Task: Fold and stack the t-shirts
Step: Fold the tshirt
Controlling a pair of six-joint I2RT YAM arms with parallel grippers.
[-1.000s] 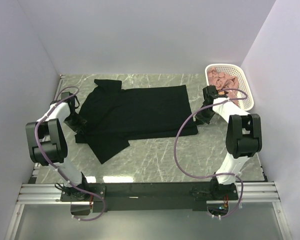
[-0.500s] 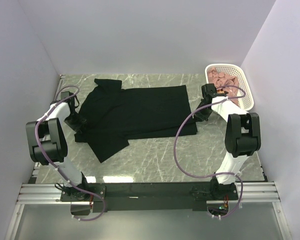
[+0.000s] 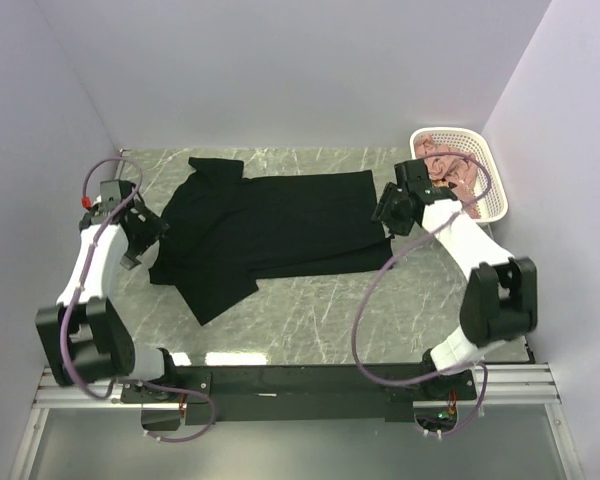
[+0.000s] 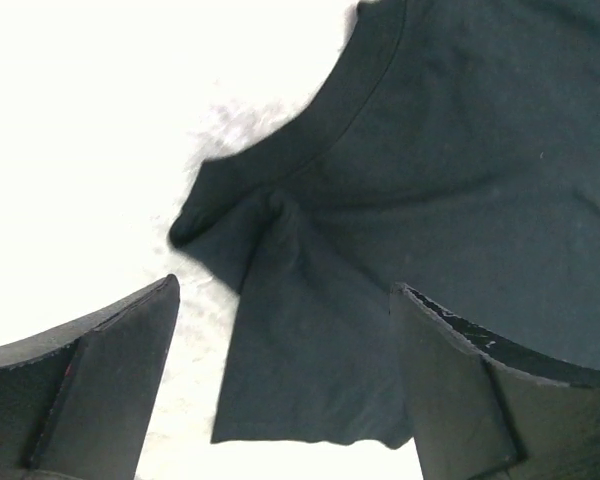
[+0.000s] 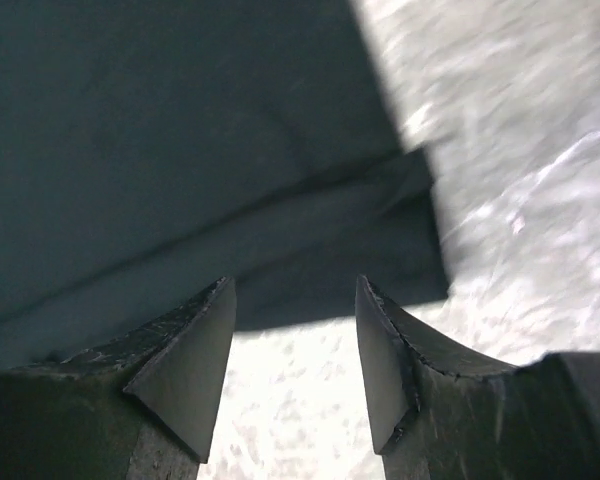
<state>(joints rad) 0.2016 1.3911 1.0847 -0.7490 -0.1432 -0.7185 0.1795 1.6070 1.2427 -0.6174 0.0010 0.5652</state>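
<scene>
A large black t-shirt (image 3: 270,225) lies spread on the marble table, collar to the left and hem to the right, with one sleeve (image 3: 215,290) pointing toward the near edge. My left gripper (image 3: 148,236) hovers open just off the shirt's left side. In the left wrist view its gripper (image 4: 283,290) is wide open above a sleeve (image 4: 300,340) and holds nothing. My right gripper (image 3: 385,214) hangs open over the shirt's right edge. In the right wrist view its gripper (image 5: 293,285) is empty, with the shirt's hem corner (image 5: 380,250) just beyond. Pink t-shirts (image 3: 442,160) fill the basket.
A white lattice basket (image 3: 446,132) stands at the back right corner, close behind my right arm. White walls enclose the table on three sides. Bare marble (image 3: 320,310) lies between the shirt and the arm bases.
Both grippers have opened and let go of the black shirt, then lifted away from its left and right edges. The shirt now lies flat on the table.
</scene>
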